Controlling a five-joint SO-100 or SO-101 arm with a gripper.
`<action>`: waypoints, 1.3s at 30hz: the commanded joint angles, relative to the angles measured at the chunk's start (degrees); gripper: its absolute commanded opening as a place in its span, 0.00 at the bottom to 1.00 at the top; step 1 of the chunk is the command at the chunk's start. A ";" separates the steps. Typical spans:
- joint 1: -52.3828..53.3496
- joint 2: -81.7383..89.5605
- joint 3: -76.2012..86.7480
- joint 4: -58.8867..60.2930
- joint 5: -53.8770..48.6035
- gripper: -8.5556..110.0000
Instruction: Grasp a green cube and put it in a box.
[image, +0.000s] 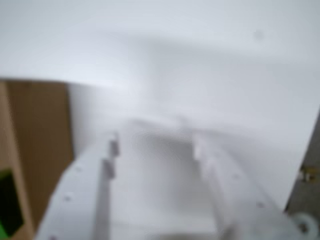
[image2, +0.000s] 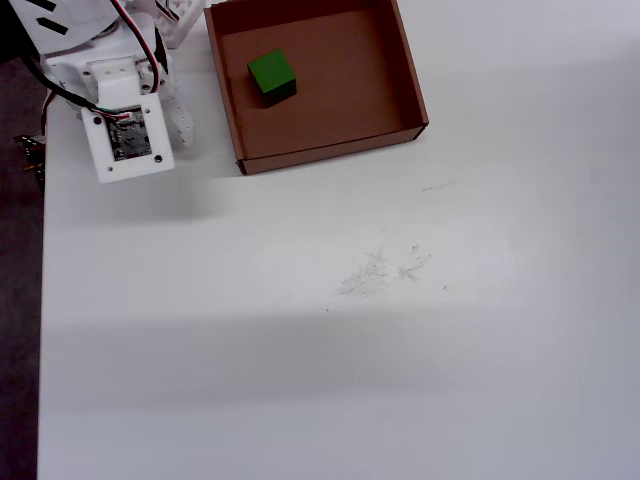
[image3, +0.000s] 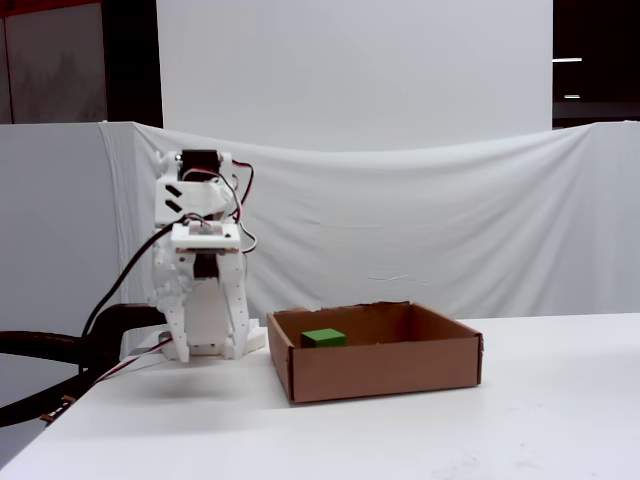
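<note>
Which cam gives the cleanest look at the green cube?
Overhead view: the small bright-green cube sits unobstructed inside the shallow brown cardboard box. Fixed view shows only its top above the box wall. Wrist view catches a blurred green sliver at the left edge.

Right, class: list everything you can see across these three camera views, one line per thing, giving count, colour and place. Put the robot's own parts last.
Green cube: one, bright green, resting on the floor of the box, nearer its left wall in the overhead view.
Box: one, brown cardboard, low walls, at the top of the table in the overhead view, beside the arm.
Table: one, white, faint scuff marks near its middle.
Backdrop cloth: one, white, hanging behind the table in the fixed view.
Cables: dark, trailing off the table's left edge in the fixed view.
Arm: one, white, folded up left of the box.
Gripper: one, white, open, empty, over bare table.
</note>
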 joint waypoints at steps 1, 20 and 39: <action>0.44 3.16 0.88 2.37 -1.67 0.23; 1.05 6.15 3.52 12.74 -10.90 0.18; -0.62 6.15 3.52 12.66 -10.63 0.25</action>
